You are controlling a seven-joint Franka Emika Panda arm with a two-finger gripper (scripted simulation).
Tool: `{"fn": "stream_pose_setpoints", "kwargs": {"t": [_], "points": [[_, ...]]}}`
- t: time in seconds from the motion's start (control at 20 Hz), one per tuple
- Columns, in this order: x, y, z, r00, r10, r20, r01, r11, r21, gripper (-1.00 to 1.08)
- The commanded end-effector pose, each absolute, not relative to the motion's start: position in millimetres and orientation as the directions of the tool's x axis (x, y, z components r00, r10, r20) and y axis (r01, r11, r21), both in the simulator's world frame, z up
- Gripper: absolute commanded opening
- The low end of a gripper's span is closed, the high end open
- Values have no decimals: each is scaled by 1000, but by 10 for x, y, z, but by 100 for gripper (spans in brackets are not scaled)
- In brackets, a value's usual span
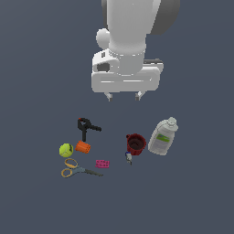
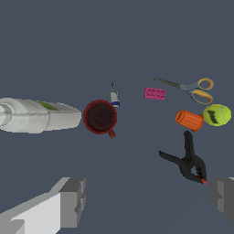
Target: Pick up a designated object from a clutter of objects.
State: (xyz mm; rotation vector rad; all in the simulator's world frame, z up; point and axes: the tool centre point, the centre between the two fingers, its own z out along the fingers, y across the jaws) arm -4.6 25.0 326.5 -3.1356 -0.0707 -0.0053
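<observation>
Above the clutter, well clear of it: gripper (image 1: 123,96), pointing straight down, fingers spread apart, holding nothing. Whitish bottle (image 1: 162,136): green-edged label, writing unreadable. Black clamp (image 1: 86,127): two splayed handles, red-tipped jaw, lying flat just beside the orange cylinder (image 1: 83,146), near the yellow-green ball (image 1: 66,150).

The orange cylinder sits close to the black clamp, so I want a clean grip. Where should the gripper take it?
Probably from straight above, closing across the black clamp at its jaw end, far from the orange cylinder. It lies flat, its handles splay apart, and the gripper hangs open above.
</observation>
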Motion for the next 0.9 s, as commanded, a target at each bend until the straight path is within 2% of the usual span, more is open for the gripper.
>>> {"fn": "stream_pose_setpoints", "kwargs": {"t": [0.0, 0.85], "points": [[-46, 249, 3265, 999, 45, 3, 45, -999, -5, 100], [10, 89, 3268, 996, 84, 8, 84, -996, 20, 100]]}}
